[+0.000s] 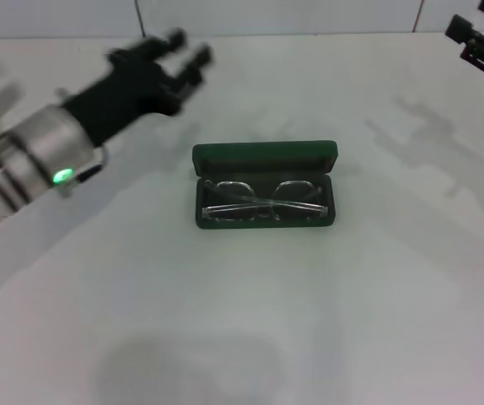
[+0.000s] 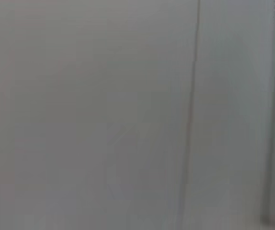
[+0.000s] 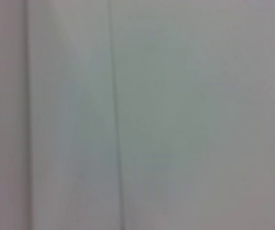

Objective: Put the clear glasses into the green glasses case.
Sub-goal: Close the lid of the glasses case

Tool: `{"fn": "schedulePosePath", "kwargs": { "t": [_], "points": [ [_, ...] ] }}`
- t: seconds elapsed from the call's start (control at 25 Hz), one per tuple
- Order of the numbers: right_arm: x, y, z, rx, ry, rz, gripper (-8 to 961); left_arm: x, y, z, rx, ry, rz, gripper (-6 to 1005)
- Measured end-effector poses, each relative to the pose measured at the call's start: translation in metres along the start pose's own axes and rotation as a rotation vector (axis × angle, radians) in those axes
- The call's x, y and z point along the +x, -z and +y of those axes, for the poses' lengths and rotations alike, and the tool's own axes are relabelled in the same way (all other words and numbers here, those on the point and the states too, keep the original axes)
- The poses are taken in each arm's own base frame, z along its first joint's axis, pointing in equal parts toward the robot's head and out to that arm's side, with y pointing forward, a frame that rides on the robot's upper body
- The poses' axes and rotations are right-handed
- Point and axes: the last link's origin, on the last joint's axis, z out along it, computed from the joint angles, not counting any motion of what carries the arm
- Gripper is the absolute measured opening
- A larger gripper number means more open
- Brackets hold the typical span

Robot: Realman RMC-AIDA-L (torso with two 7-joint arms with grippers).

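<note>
The green glasses case [image 1: 265, 155] lies open in the middle of the white table, its lid standing up at the far side. The clear glasses [image 1: 263, 198] rest folded inside it on the dark lining. My left gripper [image 1: 187, 48] hovers above the table to the far left of the case, well apart from it, its two black fingers spread with nothing between them. My right gripper [image 1: 478, 42] shows only partly at the far right corner, away from the case. Both wrist views show only pale surface with a thin dark line.
The white table [image 1: 309, 321] stretches all around the case, and a pale wall rises behind it. My left arm [image 1: 31, 160] with a green light reaches in from the left edge.
</note>
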Motion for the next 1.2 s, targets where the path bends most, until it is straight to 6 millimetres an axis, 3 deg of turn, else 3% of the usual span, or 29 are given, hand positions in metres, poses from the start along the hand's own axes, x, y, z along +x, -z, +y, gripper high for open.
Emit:
{"fn": "schedulePosePath", "kwargs": {
  "t": [0.08, 0.2, 0.28, 0.44, 0.52, 0.72, 1.2],
  "points": [
    [0.002, 0.002, 0.000, 0.024, 0.011, -0.009, 473, -0.003, -0.021, 0.001, -0.046, 0.032, -0.127, 431],
    [0.003, 0.000, 0.001, 0.020, 0.011, -0.001, 618, -0.005, -0.045, 0.004, -0.081, 0.043, -0.283, 431],
    [0.003, -0.002, 0.000, 0.021, 0.012, 0.004, 715, -0.006, -0.056, 0.007, -0.096, 0.039, -0.343, 431],
    [0.005, -0.005, 0.001, 0.019, 0.013, 0.016, 796, -0.010, -0.070, 0.022, -0.170, 0.010, -0.440, 431],
    [0.007, -0.006, 0.002, 0.015, 0.014, 0.025, 837, -0.014, -0.071, 0.029, -0.211, -0.021, -0.476, 431],
    [0.008, -0.007, 0.002, 0.019, 0.015, 0.037, 836, -0.019, -0.066, 0.041, -0.276, -0.066, -0.499, 432],
    [0.011, -0.010, 0.000, 0.027, 0.019, 0.055, 835, -0.033, -0.046, 0.044, -0.281, -0.074, -0.527, 432]
  ]
}}
